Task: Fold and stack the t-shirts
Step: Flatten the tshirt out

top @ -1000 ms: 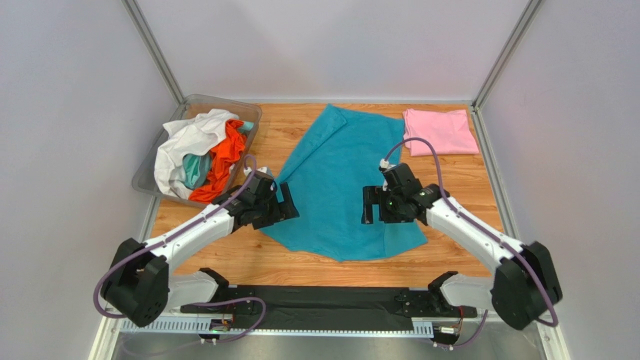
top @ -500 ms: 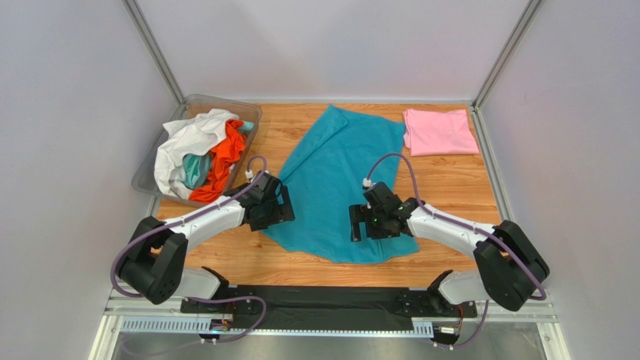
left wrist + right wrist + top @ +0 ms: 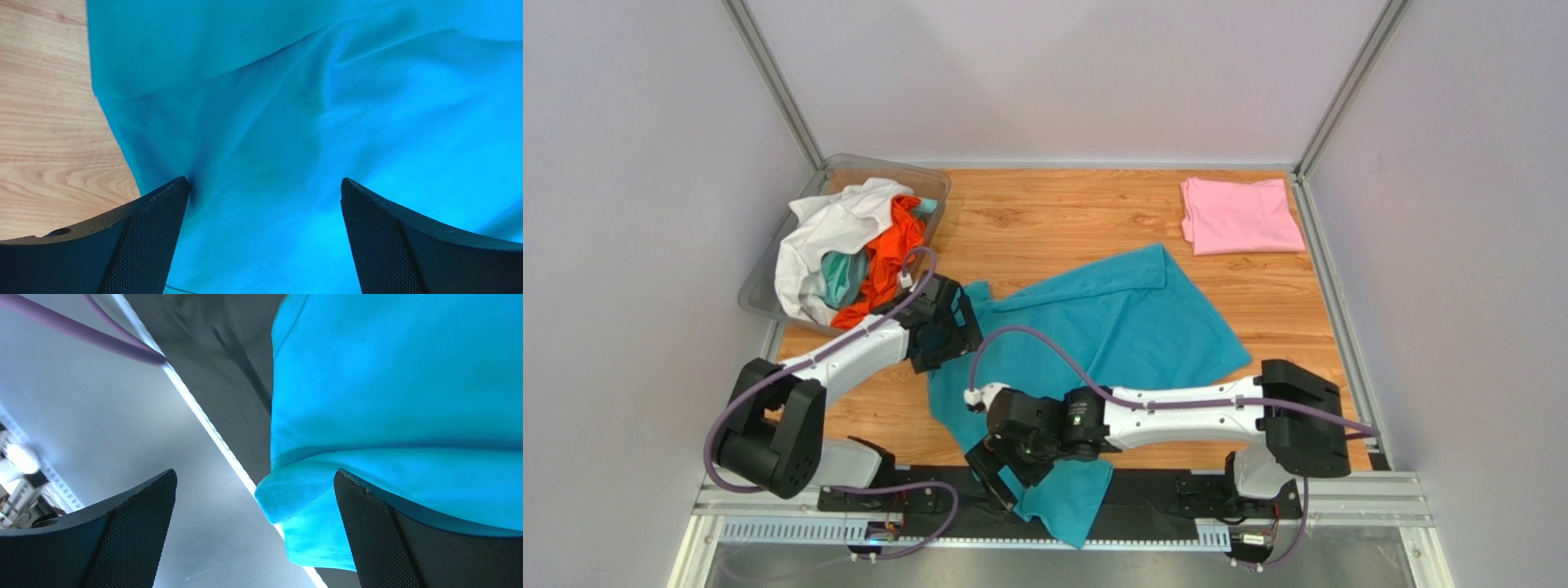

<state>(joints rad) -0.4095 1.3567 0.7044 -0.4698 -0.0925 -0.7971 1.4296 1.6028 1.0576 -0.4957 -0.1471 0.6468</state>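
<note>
The teal-blue t-shirt [image 3: 1124, 325] lies rumpled across the middle of the table, and one corner hangs over the near edge [image 3: 1069, 505]. My left gripper [image 3: 952, 333] is open, with its fingers down on the shirt's left edge; the left wrist view shows teal fabric [image 3: 319, 122] filling the gap between its jaws [image 3: 264, 184]. My right gripper [image 3: 1004, 463] reaches to the middle of the near edge. It is open [image 3: 255, 474], and the shirt's hanging hem [image 3: 399, 386] lies against its right finger. The folded pale pink t-shirt [image 3: 1238, 214] lies at the back right.
A clear bin [image 3: 934, 184] at the back left holds white [image 3: 836, 227], orange [image 3: 891, 257] and light aqua [image 3: 844, 276] shirts. A black strip and a metal rail [image 3: 891, 529] run along the near edge. My right arm [image 3: 1185, 417] lies across the table's front.
The teal shirt has been dragged from the back of the table toward the near edge, and a corner now hangs over it. My right arm swung left along the front. My left gripper barely moved.
</note>
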